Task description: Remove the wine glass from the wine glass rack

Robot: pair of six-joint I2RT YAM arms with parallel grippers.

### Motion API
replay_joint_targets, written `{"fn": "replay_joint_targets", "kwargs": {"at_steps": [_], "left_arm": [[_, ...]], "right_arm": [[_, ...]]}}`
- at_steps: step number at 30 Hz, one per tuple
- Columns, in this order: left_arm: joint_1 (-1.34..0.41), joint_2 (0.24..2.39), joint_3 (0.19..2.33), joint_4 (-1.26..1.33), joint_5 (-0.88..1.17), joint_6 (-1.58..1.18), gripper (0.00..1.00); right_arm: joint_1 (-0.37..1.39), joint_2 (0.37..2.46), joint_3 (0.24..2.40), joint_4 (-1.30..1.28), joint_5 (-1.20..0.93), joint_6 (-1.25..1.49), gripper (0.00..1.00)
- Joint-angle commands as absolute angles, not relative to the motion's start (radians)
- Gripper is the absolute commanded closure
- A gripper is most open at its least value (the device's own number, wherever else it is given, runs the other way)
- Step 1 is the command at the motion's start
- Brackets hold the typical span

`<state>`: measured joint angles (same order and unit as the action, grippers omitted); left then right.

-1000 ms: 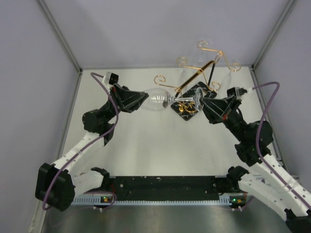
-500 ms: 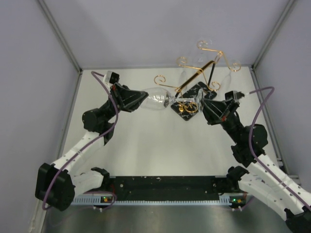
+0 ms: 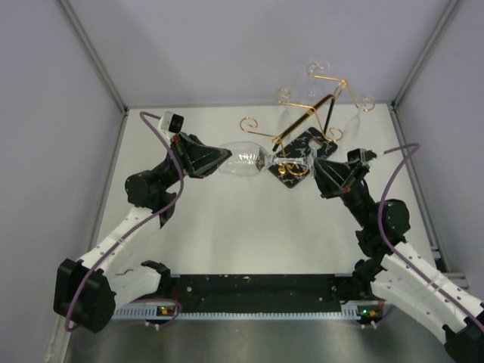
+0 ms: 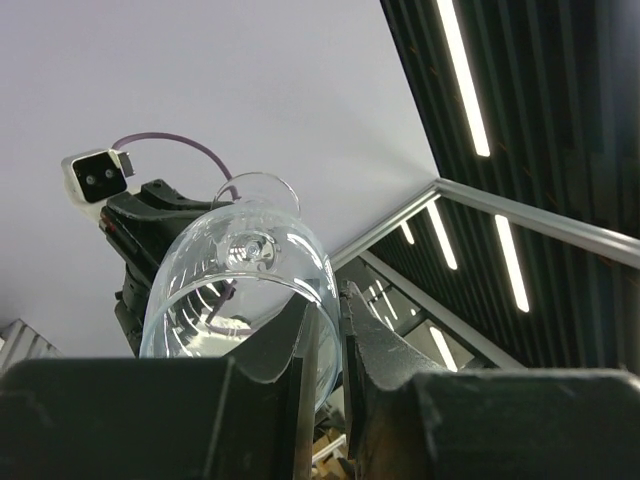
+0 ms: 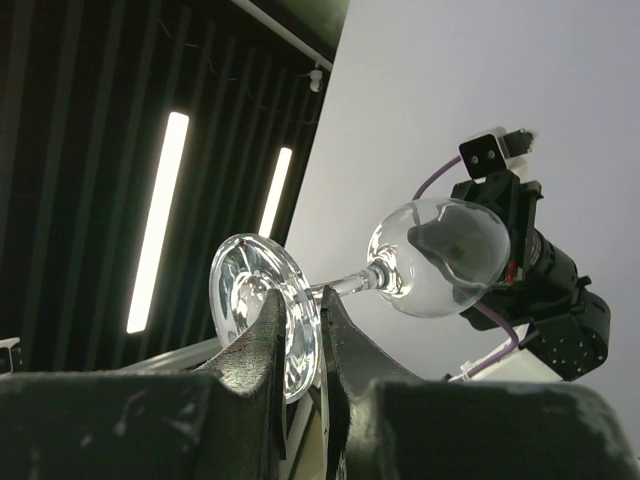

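Since the wine glass (image 3: 243,158) lies on its side in the air, spanned between two claws, we log the lift as mostly made.

The left gripper (image 3: 221,156) is narrow, pinching the bowl at its rim, with the glass wall caught between its fingers (image 4: 375,360). The right gripper (image 3: 311,164) is narrow too, closed on the foot disc, which sits edge-on between its fingers (image 5: 255,350).

The glass hangs just in front of the wine glass rack (image 3: 316,104). Its foot end is over the rack's black base (image 3: 314,142), and its bowl points left over the table (image 3: 227,227).

The right wrist view shows no gold wire round the stem, so we judge it free of the hanging arm. From above we cannot tell whether the foot clears the lowest curl.

Left to do, by our reckoning: draw it well away from the rack and set it down.
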<state>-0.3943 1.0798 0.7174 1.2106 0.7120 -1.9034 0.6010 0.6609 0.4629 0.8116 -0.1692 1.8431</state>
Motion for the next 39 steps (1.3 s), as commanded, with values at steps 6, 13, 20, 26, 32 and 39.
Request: {"fn": "replay_joint_targets", "kwargs": {"at_steps": [6,13,20,26,32,39], "left_arm": [[-0.394,1.029,0.745,1.379,0.770,-1.776,1.00],[-0.396,1.032,0.747,1.333,0.788,-1.750,1.00],[-0.396,1.015,0.735,1.312,0.767,-1.730,1.00],[-0.396,1.017,0.738,1.330,0.755,-1.736,1.00],[-0.396,1.020,0.739,1.336,0.756,-1.736,1.00],[-0.396,1.008,0.739,1.240,0.773,-1.674,1.00]], "right_arm": [[0.612,0.696,0.377,0.782,-0.198,1.832,1.00],[0.614,0.713,0.318,0.830,-0.195,1.841,0.94],[0.612,0.726,0.296,0.862,-0.192,1.850,0.82],[0.612,0.742,0.296,0.884,-0.192,1.852,0.75],[0.611,0.755,0.295,0.900,-0.196,1.858,0.74],[0.612,0.727,0.273,0.841,-0.189,1.839,0.64]]}}
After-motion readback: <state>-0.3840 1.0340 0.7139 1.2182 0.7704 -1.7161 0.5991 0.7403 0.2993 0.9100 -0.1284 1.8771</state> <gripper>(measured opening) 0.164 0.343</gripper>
